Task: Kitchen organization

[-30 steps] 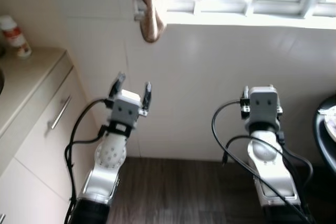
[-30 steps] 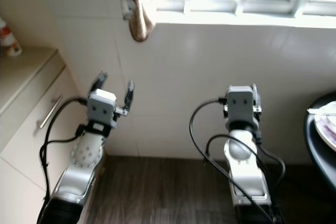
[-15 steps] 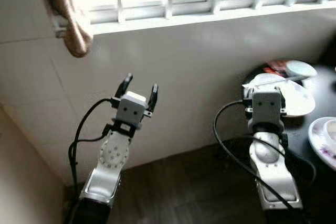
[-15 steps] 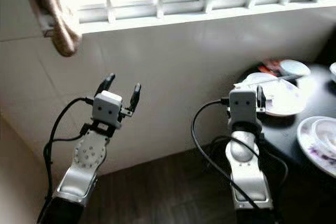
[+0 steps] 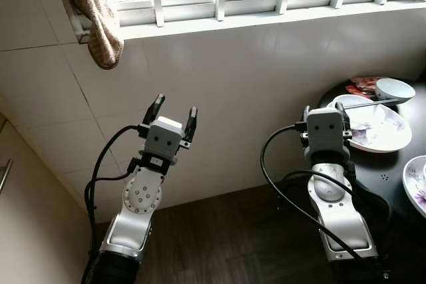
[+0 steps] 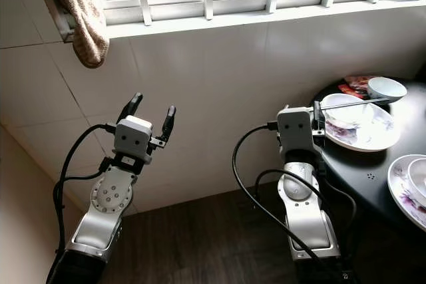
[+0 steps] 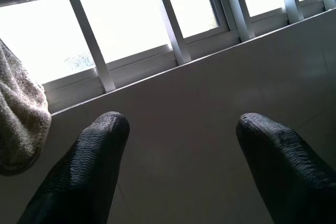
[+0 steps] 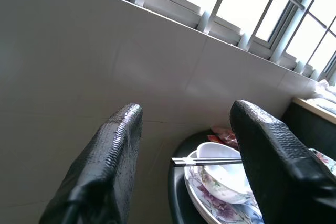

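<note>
The dishes look like glazed ceramic, so probably hard, slick and breakable; rims are likely best pinched. A floral plate is seen on the black round table just past the right gripper, carrying a small bowl with chopsticks laid across. Both right and left gripper are held apart, empty.

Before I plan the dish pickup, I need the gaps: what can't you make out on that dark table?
- Round black table: its far side runs off the right edge in both eye views.
- Floral plate: cut by the right edge.
- Big plate: near rim hidden behind the right pincer.
- Red packet: print too small to read.
- Left pincer hangs open, hiding nothing.
</note>
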